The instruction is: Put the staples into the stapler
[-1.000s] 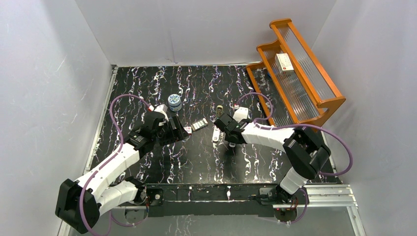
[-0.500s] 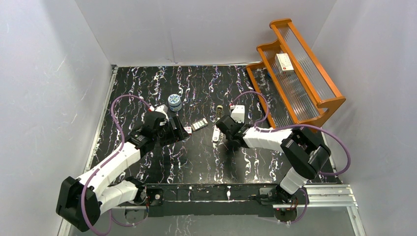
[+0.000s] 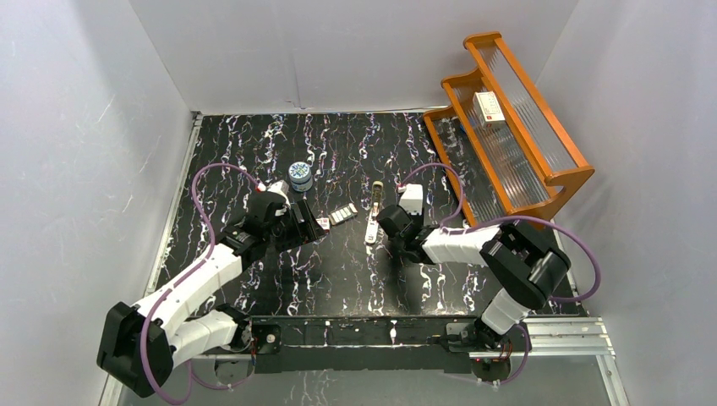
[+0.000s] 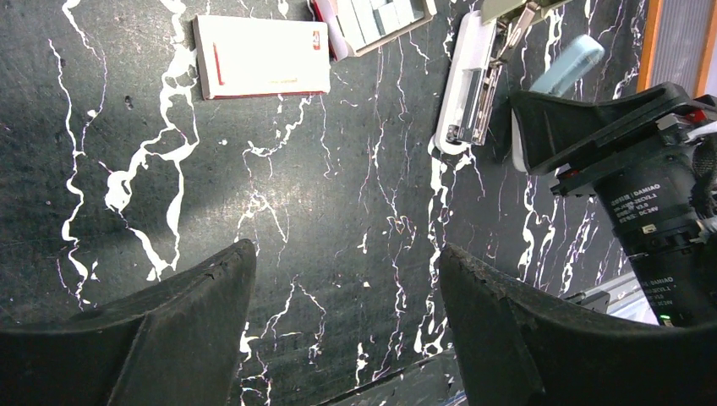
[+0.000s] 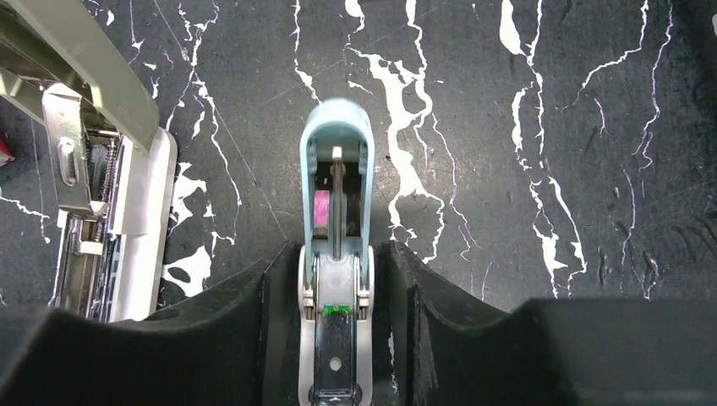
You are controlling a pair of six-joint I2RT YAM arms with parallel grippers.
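Overhead: right gripper (image 3: 396,230), just beside the slim cream-beige stapler (image 3: 371,228), has eased back slightly since a second ago; black white-veined table (image 3: 338,275), pale grey walls (image 3: 84,127).
Left wrist: left gripper (image 4: 347,254) wide, empty; grey tray of silvery staples (image 4: 380,15) well ahead.
Right wrist: fingers (image 5: 254,330) flank a short light blue stapler (image 5: 336,139) — grip unclear.

Stapler (image 3: 371,228): cream, centre of frame.
Staples (image 3: 342,215): grey tray, just left of stapler.
Tin (image 3: 299,175): blue-white, further upper left.
Rack (image 3: 568,176): wooden, upper right.

Place: robotics lab test cell | Enclosure: a black marbled desk (image 3: 338,279) is boxed in by white walls (image 3: 84,169) | Rig: left arm (image 3: 194,283) and right arm (image 3: 461,241) are bolted to a metal rail (image 3: 380,336)
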